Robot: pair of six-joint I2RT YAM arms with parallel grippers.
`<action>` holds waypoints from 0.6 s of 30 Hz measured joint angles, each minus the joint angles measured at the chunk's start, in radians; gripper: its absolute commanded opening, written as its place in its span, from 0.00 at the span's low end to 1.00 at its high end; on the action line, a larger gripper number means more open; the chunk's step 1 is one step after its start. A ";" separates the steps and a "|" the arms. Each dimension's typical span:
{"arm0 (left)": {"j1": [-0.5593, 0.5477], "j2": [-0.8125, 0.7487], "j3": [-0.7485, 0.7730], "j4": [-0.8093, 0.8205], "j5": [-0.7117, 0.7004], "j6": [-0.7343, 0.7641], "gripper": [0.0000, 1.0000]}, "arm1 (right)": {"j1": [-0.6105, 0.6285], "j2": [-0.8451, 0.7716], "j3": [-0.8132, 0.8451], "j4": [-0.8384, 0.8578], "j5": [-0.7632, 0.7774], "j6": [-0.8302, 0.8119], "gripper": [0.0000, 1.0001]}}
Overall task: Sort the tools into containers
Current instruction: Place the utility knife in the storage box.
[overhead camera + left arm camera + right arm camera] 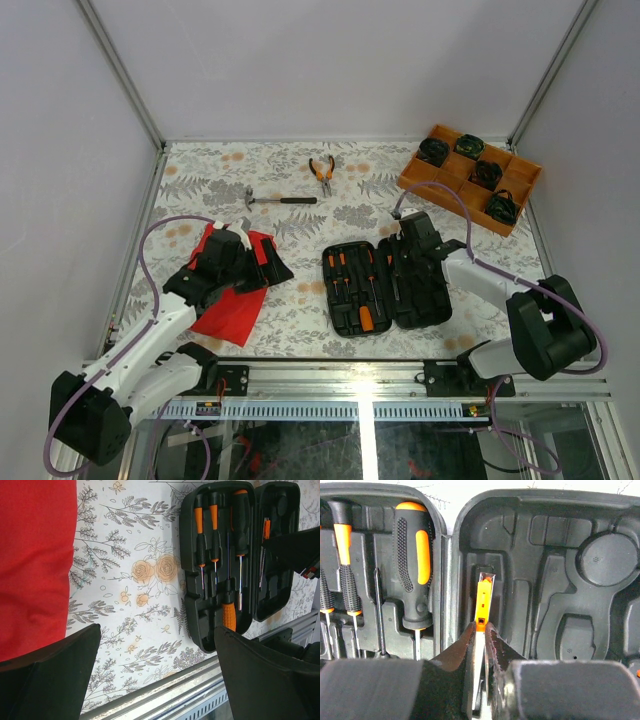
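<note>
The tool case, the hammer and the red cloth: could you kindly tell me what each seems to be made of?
Tool case: looks like moulded black plastic, matte, judging by the shaped recesses inside.
Hammer: the head appears to be bare steel, pale grey; the handle is black, probably rubber or plastic.
Red cloth: seems to be woven fabric, matte, lying limp with a soft fold.

The table (pixel 200 180) has a pale top printed with grey leaves and small orange flowers. Plain white walls (pixel 330 60) close it in at the back and on both sides, with slim metal posts (pixel 119 70) rising at the far corners. A silver metal rail (pixel 290 372) runs along the near edge and catches a bright glare.
</note>
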 measured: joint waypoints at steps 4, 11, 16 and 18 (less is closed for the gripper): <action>-0.007 0.001 0.000 0.002 0.003 -0.003 0.94 | 0.000 0.014 0.008 0.003 -0.003 0.000 0.06; -0.011 0.002 0.000 0.008 0.003 -0.008 0.94 | -0.001 0.028 0.028 -0.019 -0.010 -0.002 0.07; -0.013 0.004 0.000 0.012 0.003 -0.010 0.94 | -0.001 0.028 0.032 -0.049 -0.027 -0.006 0.10; -0.014 0.008 0.000 0.018 0.003 -0.011 0.94 | -0.002 0.026 0.033 -0.057 -0.028 -0.006 0.13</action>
